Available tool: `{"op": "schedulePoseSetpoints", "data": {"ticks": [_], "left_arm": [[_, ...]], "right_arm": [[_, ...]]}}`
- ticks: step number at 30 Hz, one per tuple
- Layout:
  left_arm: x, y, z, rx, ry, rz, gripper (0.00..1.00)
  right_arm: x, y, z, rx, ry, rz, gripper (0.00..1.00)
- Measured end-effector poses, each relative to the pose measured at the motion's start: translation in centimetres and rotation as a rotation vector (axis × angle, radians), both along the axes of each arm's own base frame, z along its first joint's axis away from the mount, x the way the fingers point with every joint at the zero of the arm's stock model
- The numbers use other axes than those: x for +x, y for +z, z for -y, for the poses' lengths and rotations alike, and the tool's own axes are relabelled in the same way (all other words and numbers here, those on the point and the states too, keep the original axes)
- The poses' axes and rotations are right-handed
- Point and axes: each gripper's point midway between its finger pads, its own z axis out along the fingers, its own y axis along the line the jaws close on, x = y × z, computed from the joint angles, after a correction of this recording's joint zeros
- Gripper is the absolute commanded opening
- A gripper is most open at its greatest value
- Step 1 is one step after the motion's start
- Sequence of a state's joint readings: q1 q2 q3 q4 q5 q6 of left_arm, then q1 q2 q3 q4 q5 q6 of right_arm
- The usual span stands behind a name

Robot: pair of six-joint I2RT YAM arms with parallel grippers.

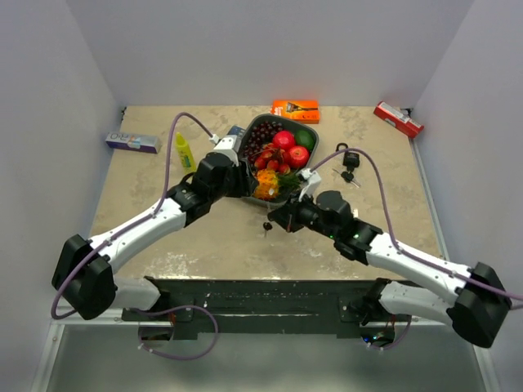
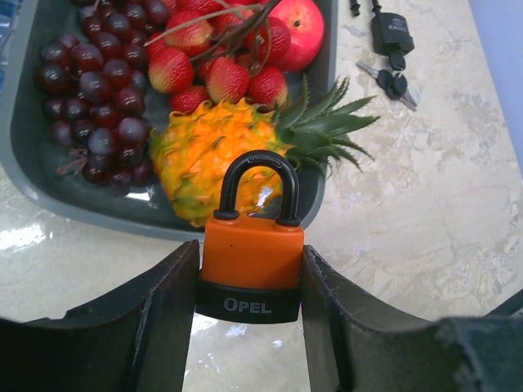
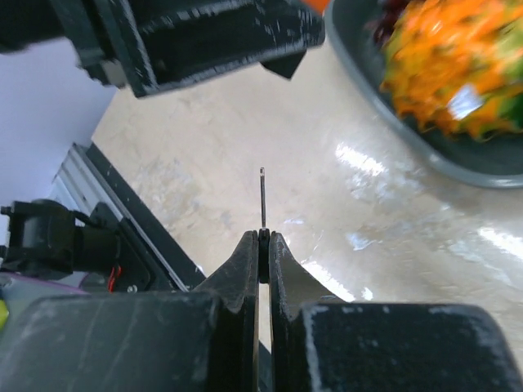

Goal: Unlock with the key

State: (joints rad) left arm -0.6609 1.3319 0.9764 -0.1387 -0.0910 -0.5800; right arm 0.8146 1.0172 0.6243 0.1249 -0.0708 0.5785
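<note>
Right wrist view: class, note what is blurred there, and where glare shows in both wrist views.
Right wrist view: fruit tray blurred, key sharp, glare patches on the table. Left wrist view: padlock crisp, glare on the tray floor.

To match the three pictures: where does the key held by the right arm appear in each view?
Top external: key, tiny, at the right gripper, just below centre.
Left wrist: not in it.
Right wrist: key at centre, rising from the shut jaws.
Shared landmark: gray fruit tray.
</note>
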Motion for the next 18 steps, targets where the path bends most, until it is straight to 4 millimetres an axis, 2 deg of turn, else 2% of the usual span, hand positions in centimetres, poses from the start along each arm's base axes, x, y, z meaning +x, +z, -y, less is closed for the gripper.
{"op": "schedulePoseSetpoints", "data": {"ticks": [6, 8, 11, 18], "left_arm": [[0.2, -1.1, -1.8, 0.001, 0.03, -0.013, 0.0], [0.4, -1.1, -2.0, -0.004, 0.032, -0.014, 0.0], [0.5, -1.1, -2.0, -0.011, 0.029, -0.015, 0.0], [0.3, -1.1, -1.8, -0.019, 0.014, -0.02, 0.0]], "right_arm": [[-0.5, -4.9, -3.6, -0.062, 0.055, -0.111, 0.0], [-0.4, -5.5, -4.2, -0.067, 0.055, -0.13, 0.0], [0.2, -5.1, -5.0, -0.053, 0.05, -0.136, 0.0], [1.7, -2.5, -7.1, 0.034, 0.044, -0.122, 0.0]]}}
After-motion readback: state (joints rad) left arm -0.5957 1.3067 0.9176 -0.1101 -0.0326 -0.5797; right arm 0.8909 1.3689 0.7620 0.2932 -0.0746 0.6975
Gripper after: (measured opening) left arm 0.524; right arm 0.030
